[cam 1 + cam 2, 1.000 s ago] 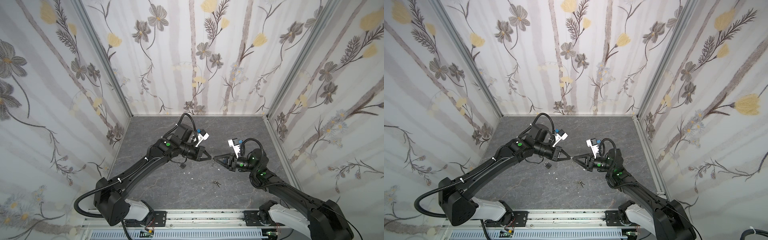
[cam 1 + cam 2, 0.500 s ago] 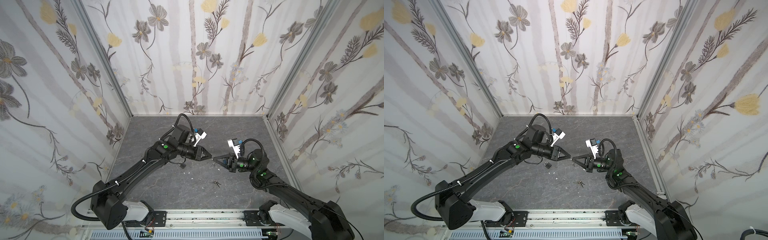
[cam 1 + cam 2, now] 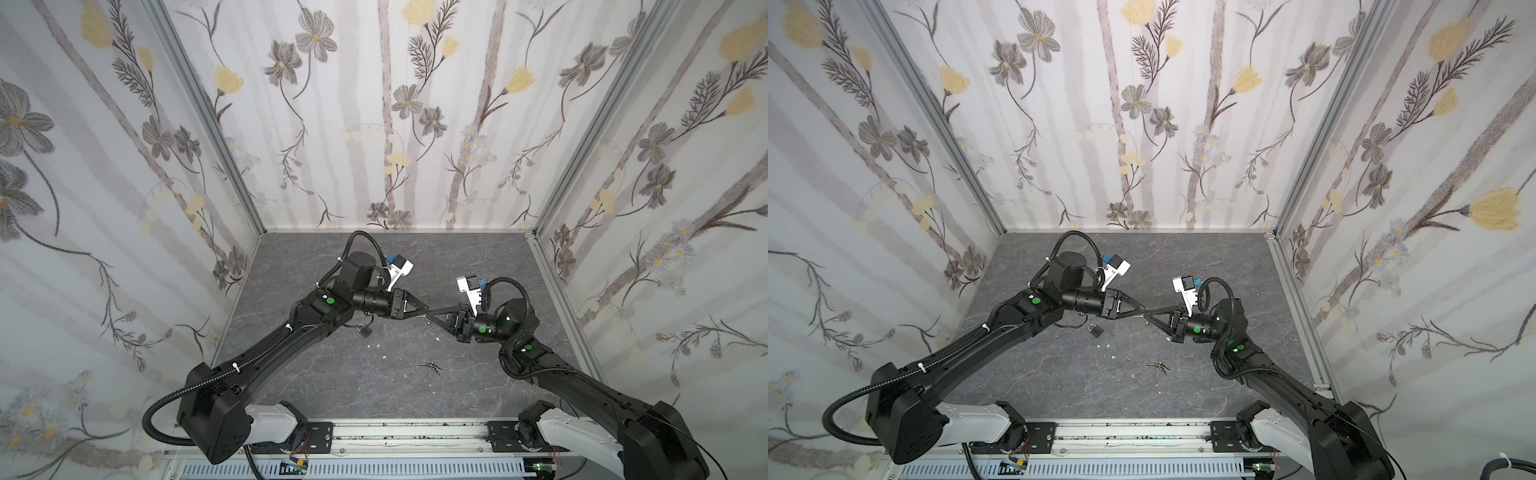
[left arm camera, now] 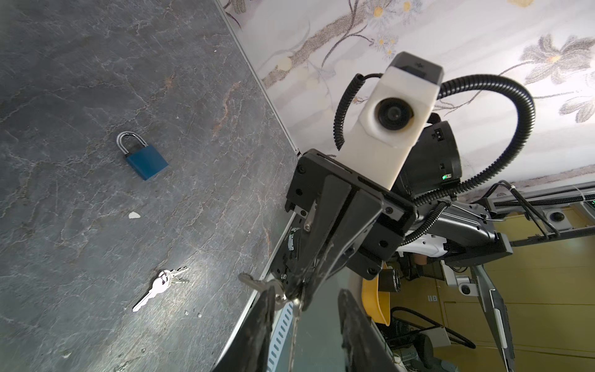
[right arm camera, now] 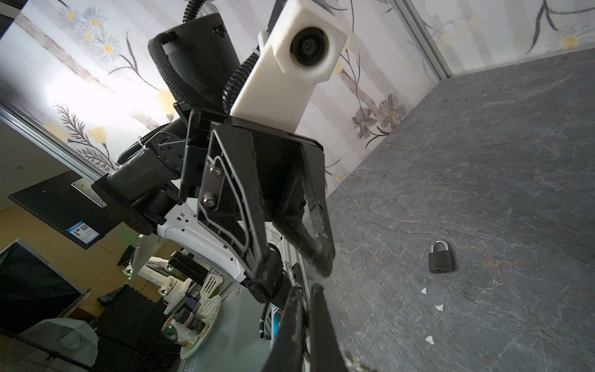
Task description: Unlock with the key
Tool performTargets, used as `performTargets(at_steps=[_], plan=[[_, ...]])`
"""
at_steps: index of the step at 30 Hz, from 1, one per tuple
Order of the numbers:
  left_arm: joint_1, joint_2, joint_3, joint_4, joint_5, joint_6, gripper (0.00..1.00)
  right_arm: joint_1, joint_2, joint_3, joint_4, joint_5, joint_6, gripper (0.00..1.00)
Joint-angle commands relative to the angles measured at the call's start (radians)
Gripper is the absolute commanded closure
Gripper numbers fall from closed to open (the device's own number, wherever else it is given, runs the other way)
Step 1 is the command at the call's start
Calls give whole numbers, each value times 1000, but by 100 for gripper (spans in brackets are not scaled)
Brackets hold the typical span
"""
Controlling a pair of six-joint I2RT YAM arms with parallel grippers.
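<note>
My two grippers meet tip to tip above the middle of the table in both top views. My right gripper is shut on a small silver key, whose blade sticks out sideways from its tips. My left gripper stands open around those tips. One of its fingers is right beside the key and the other finger is well apart from it. The blue padlock lies flat on the table with its shackle closed, below the left arm.
A ring with spare keys lies on the grey table nearer the front. A few white scraps dot the table by the padlock. Flowered walls close in three sides, and a metal rail runs along the front.
My left gripper has opened and let go of the key. My right gripper has closed fully on it. Both arms stay almost where they were.
</note>
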Motion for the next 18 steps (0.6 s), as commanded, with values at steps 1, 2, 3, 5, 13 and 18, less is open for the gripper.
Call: performTargets(at_steps=[1, 2, 3, 5, 13, 18], plan=[[1, -8, -9, 47, 30, -6, 64, -2, 4, 0, 64, 35, 20, 100], [1, -7, -11, 43, 31, -5, 66, -4, 4, -1, 66, 38, 22, 100], [1, -8, -14, 45, 34, -7, 68, -6, 4, -2, 67, 43, 24, 100], [1, -10, -18, 43, 35, -4, 69, -13, 3, -4, 85, 44, 37, 100], [1, -13, -23, 45, 23, 2, 70, -24, 8, -11, 110, 31, 60, 100], [1, -11, -25, 58, 20, -3, 76, -24, 8, -16, 113, 19, 65, 100]])
